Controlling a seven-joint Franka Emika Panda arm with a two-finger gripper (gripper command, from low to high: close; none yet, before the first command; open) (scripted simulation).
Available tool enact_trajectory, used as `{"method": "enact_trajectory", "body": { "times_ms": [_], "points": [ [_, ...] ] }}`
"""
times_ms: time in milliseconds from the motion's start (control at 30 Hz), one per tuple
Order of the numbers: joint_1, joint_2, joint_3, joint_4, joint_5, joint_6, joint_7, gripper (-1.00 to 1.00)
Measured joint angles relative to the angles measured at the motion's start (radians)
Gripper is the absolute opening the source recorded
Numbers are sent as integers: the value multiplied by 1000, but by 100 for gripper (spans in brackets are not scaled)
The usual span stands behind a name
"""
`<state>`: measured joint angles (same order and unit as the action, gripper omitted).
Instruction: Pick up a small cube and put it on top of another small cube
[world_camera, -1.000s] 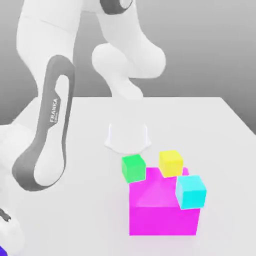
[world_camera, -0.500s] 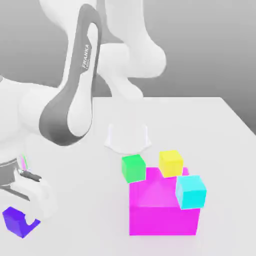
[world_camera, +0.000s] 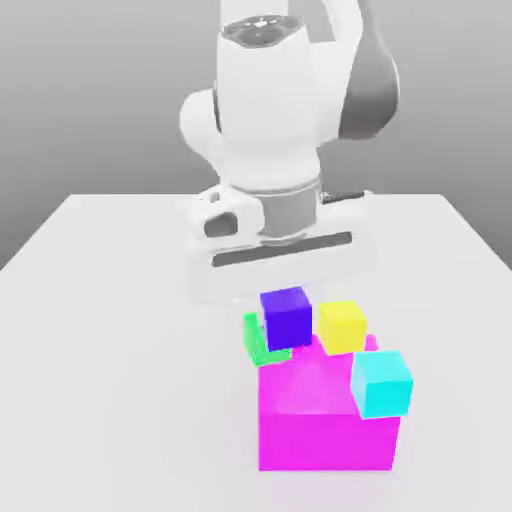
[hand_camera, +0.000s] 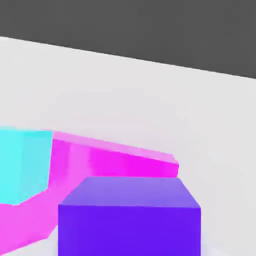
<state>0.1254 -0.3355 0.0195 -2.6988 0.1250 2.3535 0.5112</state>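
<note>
In the exterior view my gripper (world_camera: 285, 298) hangs under the white hand, shut on the small violet-purple cube (world_camera: 286, 316). The held cube sits in the air just above and in front of the green cube (world_camera: 258, 345), which it partly hides. To the exterior view's right of it sits the yellow cube (world_camera: 341, 326). The cyan cube (world_camera: 381, 383) rests at the front right corner of the big magenta block (world_camera: 325, 425). The hand view looks past the violet cube (hand_camera: 130, 217) to the cyan cube (hand_camera: 22, 162) and the magenta block (hand_camera: 115, 160).
The white table (world_camera: 120, 330) stretches wide on the exterior view's left and behind the cubes. The arm's white body (world_camera: 270, 110) rises directly over the cluster of cubes.
The arm has swung from the exterior view's lower left to the centre. It carried the violet cube up from the table to just above the green cube.
</note>
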Motion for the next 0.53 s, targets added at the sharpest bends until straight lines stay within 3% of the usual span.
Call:
{"method": "enact_trajectory", "body": {
  "times_ms": [233, 400, 433, 533],
  "points": [
    [120, -234, 98, -167, -22, -58, -75, -100],
    [124, -120, 126, -233, -16, 123, -84, -100],
    [123, -95, 129, -243, -15, 158, -84, 100],
    [123, -95, 129, -243, -15, 158, -84, 100]
  ]
}}
